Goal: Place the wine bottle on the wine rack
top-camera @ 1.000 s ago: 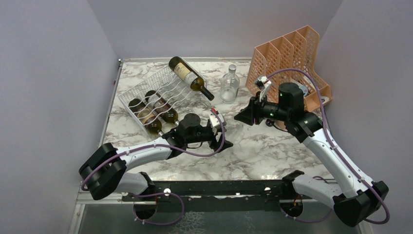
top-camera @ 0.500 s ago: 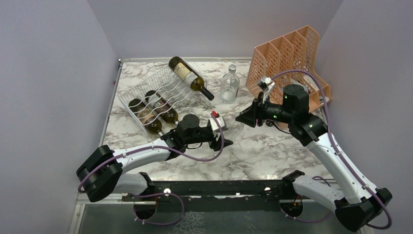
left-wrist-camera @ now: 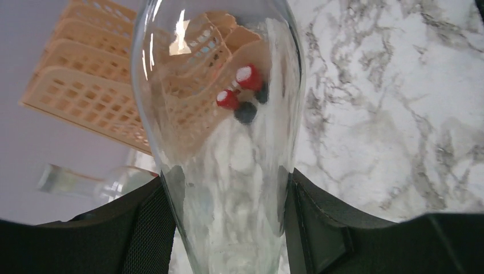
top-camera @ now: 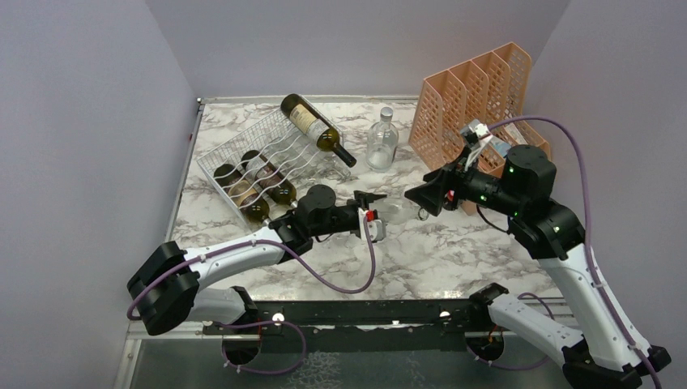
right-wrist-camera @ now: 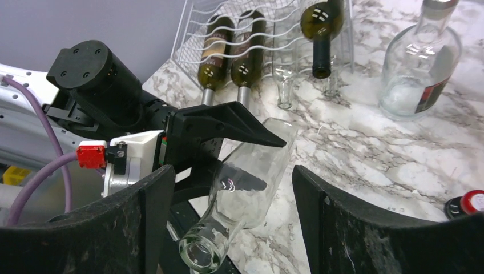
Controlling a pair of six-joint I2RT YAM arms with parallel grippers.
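Observation:
A clear glass wine bottle [top-camera: 395, 212] hangs tilted over the marble table's middle. My left gripper [top-camera: 370, 214] is shut on it. In the left wrist view both black fingers [left-wrist-camera: 319, 222] press the glass of the wine bottle [left-wrist-camera: 222, 125] from either side. My right gripper [top-camera: 419, 195] stands open just right of it. In the right wrist view the bottle [right-wrist-camera: 254, 171] lies between my spread right fingers [right-wrist-camera: 334, 211] without touching them, mouth towards the camera. The white wire wine rack [top-camera: 271, 150] sits at the back left, with dark bottles in it and one on top [top-camera: 314, 128].
An upright clear bottle [top-camera: 381, 139] stands right of the rack. The peach perforated file holder [top-camera: 474, 89] fills the back right. A small red-capped item [right-wrist-camera: 471, 202] lies on the marble near my right gripper.
My left gripper closed on the clear bottle and rose and turned with it. My right gripper opened, let go of the bottle and drew back to the right.

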